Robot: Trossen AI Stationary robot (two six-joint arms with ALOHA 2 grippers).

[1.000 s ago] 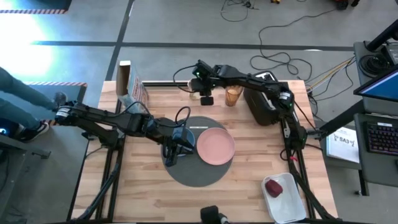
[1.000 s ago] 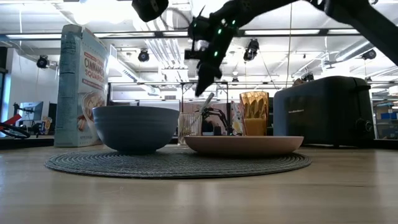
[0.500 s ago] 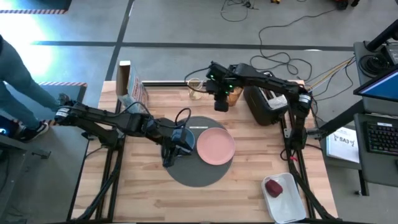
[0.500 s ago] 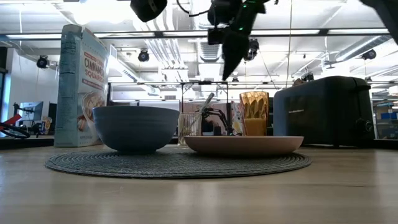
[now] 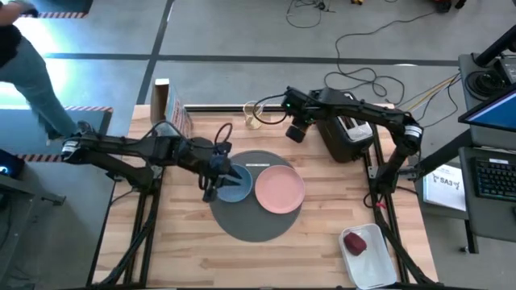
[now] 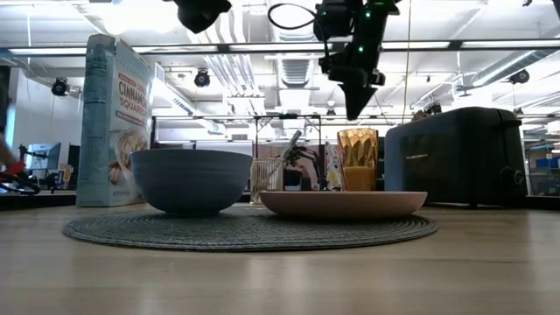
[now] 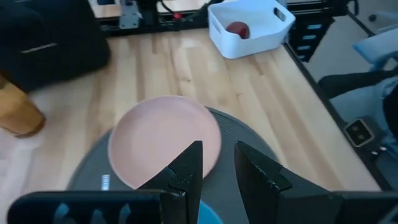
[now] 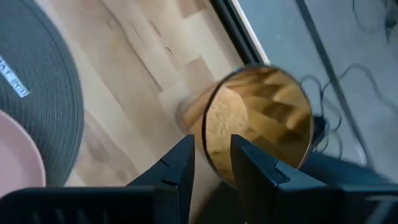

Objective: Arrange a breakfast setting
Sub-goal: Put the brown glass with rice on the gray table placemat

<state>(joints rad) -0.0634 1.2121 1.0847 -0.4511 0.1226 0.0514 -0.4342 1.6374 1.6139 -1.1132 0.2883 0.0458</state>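
The breakfast setting sits mid-table on the round dark-grey mat [image 5: 256,203], with the pink plate [image 5: 279,189] on the mat's right half and the small blue bowl [image 5: 235,186] on its left half, the two just beside each other. The plate is bare; what the bowl holds I cannot make out. My left gripper [image 5: 211,182] hangs over the bowl's left edge, fingers [image 7: 186,171] drawn narrow with a slim gap and nothing between them.

My right gripper [image 5: 297,131] hovers at the back of the table above the amber tumbler [image 8: 258,121], fingers narrow and empty, straddling the near part of the rim from above in my wrist view. The tumbler stands upright just left of the black toaster [image 5: 345,137], near the table's back edge. A clear glass jar [image 5: 252,113] stands farther left along that edge, and a cereal box [image 5: 171,113] at the back left corner.

The white tray [image 5: 371,256] lies at the front right corner with the red apple [image 5: 355,242] in it. Bare wood lies open in front of the mat and to its left.
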